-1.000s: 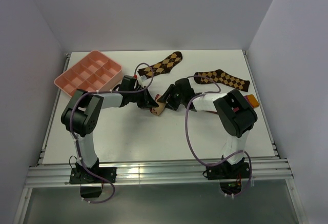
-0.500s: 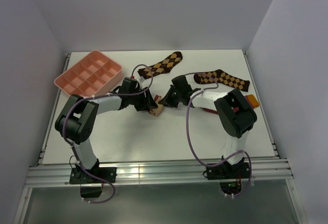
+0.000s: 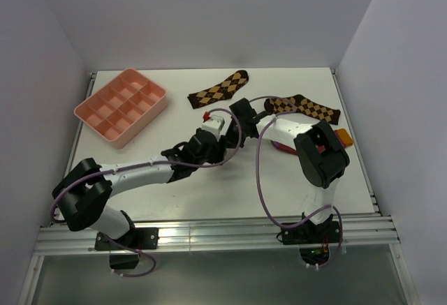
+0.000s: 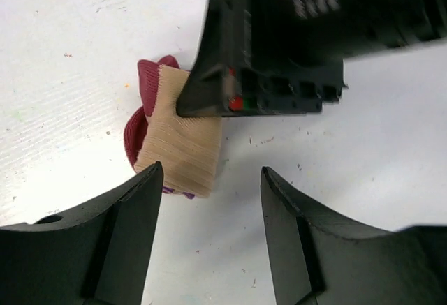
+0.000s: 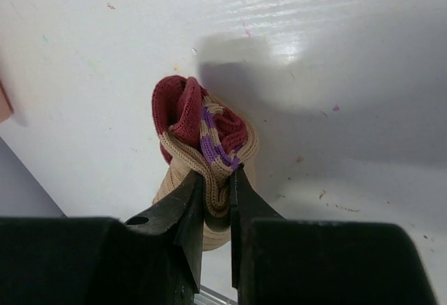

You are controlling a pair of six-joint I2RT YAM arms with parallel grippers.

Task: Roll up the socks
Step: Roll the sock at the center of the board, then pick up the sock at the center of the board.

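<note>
The tan sock [image 5: 202, 134] is rolled into a bundle, with maroon knit and a tan-and-purple striped cuff showing at its end. My right gripper [image 5: 216, 188] is shut on a fold of that cuff. In the left wrist view the same roll [image 4: 180, 144] lies on the white table, partly under the right gripper's black body. My left gripper [image 4: 209, 179] is open just in front of the roll, touching nothing. From above, the arms hide the roll. A crimson sock with an orange cuff [image 3: 343, 137] lies mostly hidden under the right arm.
A pink compartment tray [image 3: 120, 105] stands at the back left. Two dark brown argyle socks lie flat at the back, one in the middle [image 3: 218, 88] and one to the right [image 3: 304, 107]. Both wrists crowd together at the table's centre.
My left gripper has opened and risen. My right gripper has shut on the cuff.
</note>
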